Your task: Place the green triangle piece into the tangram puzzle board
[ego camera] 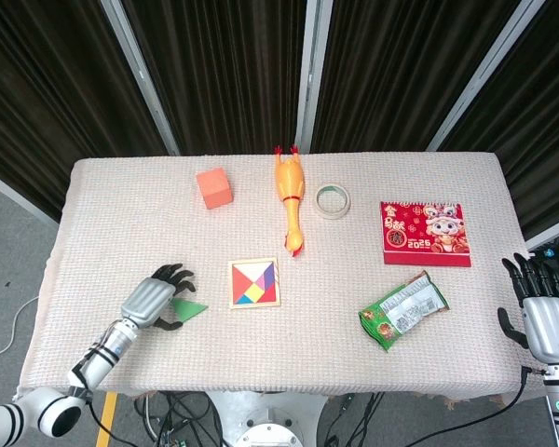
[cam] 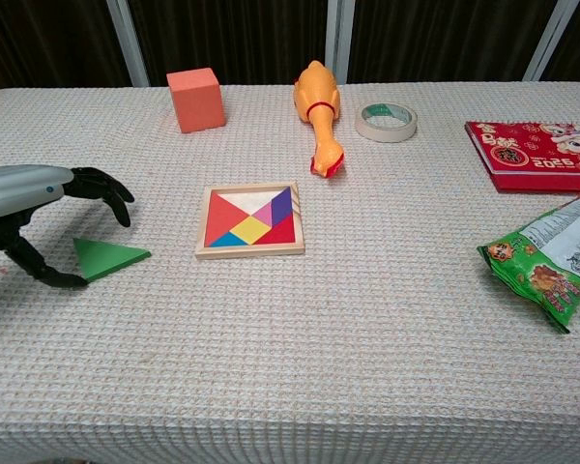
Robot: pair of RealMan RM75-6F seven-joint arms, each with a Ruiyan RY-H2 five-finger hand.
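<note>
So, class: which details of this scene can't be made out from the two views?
- Green triangle: its left corner, behind the left hand in the head view; contact unclear.
- Snack bag and red calendar: cut by the chest view's right edge.
- Right hand: head view only.

A rough, waffle-weave cloth [cam: 367,367], matt and pale, covers the whole table. The tangram puzzle board [cam: 250,220] at centre has a light wooden frame and smooth, flat-coloured pieces inside. The green triangle piece [cam: 108,259] at left looks smooth and matt. The left hand [cam: 41,208] beside it has a brushed silvery metal back and black plastic-looking fingers [cam: 104,186]. At right, the snack bag [cam: 551,261] is glossy crinkled foil. The yellow chicken [cam: 318,111] at top centre looks rubbery with a slight sheen.
</note>
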